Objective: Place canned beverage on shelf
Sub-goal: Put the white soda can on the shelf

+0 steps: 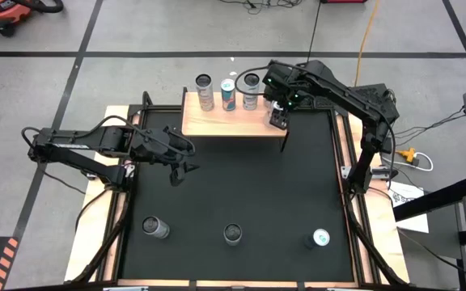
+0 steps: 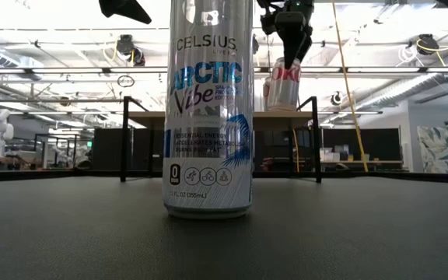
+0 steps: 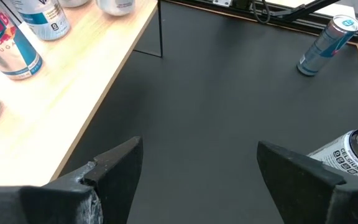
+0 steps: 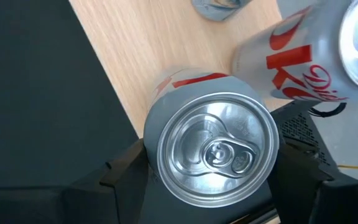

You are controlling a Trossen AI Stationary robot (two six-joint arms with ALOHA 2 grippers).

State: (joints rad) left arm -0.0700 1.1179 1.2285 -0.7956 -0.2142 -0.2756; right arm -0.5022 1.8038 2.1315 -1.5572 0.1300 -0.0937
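A silver and red cola can (image 4: 211, 148) stands upright at the right end of the shelf (image 1: 225, 117), a light-wood board on thin black legs at the table's far side. My right gripper (image 1: 278, 120) is shut on this can. Three more cans (image 1: 228, 93) stand in a row on the shelf to its left, the nearest a white and blue can (image 4: 303, 62). My left gripper (image 1: 183, 166) hangs open above the black mat's left half, with nothing between its fingers (image 3: 114, 165). My right gripper pinches the can's upper side wall (image 4: 149, 163) between its two fingers, one on either side, just below the rim. The fingers come from above, pointing steeply down. The can is upright with its bottom (image 2: 283, 107) at the shelf board; whether it rests there I cannot tell.
Three cans stand along the mat's near edge: a silver-grey one with a dark top (image 1: 155, 228) at the left, a tall white and blue can (image 1: 233, 234) in the middle and a blue and silver can (image 1: 319, 238) at the right. Bare black mat (image 1: 241, 186) lies between them and the shelf.
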